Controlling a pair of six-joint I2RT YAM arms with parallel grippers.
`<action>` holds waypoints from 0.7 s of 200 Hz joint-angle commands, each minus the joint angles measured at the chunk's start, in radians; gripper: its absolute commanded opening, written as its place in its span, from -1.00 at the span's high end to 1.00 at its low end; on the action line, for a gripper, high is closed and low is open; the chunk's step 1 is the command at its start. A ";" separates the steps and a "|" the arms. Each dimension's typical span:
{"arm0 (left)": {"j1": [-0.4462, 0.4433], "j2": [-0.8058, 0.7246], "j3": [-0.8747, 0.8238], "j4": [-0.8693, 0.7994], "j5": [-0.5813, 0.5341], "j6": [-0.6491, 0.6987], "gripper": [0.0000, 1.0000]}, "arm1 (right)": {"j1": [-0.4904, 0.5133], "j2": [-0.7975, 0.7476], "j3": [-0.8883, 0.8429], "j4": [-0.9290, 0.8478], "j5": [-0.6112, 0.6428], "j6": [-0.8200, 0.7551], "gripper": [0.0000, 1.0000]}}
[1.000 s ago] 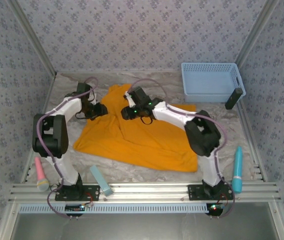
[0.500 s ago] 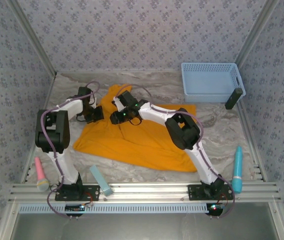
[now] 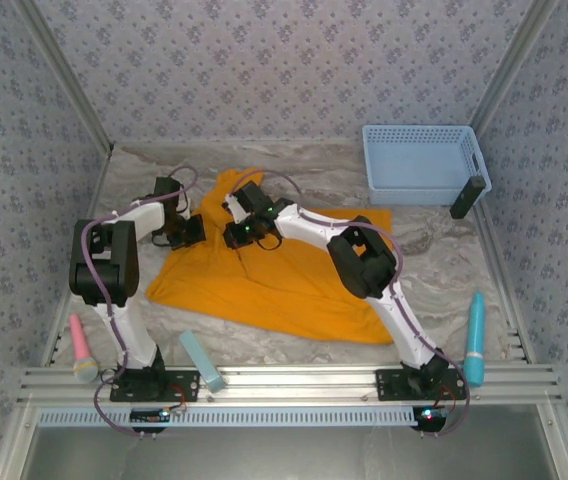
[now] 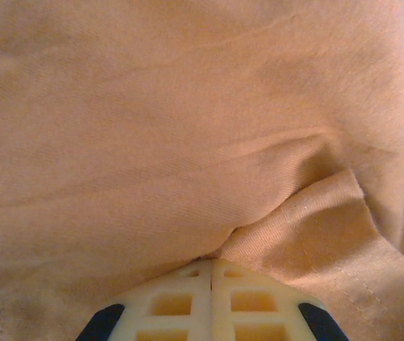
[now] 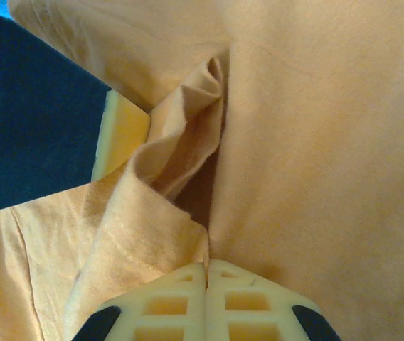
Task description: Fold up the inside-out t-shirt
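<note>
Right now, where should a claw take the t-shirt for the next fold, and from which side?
Probably the near right corner of the t-shirt: it lies flat on the table with two free edges meeting, so a claw could come in low from the near right and pinch the hem. The left claw and right claw are both shut on cloth on the left part of the t-shirt.

A pale marbled table [image 3: 444, 270] carries an orange-yellow inside-out t-shirt [image 3: 294, 290] spread across its middle. A light blue basket [image 3: 419, 187] sits at the far right corner, with a dark bar [image 3: 467, 197] just beside it. Along the near edge lie a pink tool [image 3: 81, 345] at left, a pale teal block [image 3: 202, 360] near it, and a teal tool [image 3: 475, 338] at right.
</note>
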 commanded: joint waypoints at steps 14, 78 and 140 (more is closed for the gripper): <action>0.020 -0.034 -0.025 -0.006 -0.059 -0.009 0.96 | -0.009 -0.161 -0.079 -0.022 0.155 -0.024 0.97; 0.029 -0.117 -0.030 0.032 -0.022 -0.048 0.47 | 0.010 -0.135 -0.176 0.073 0.292 0.042 0.80; -0.002 -0.256 -0.011 -0.004 0.026 -0.090 0.46 | -0.096 -0.323 -0.279 -0.040 0.247 0.069 0.35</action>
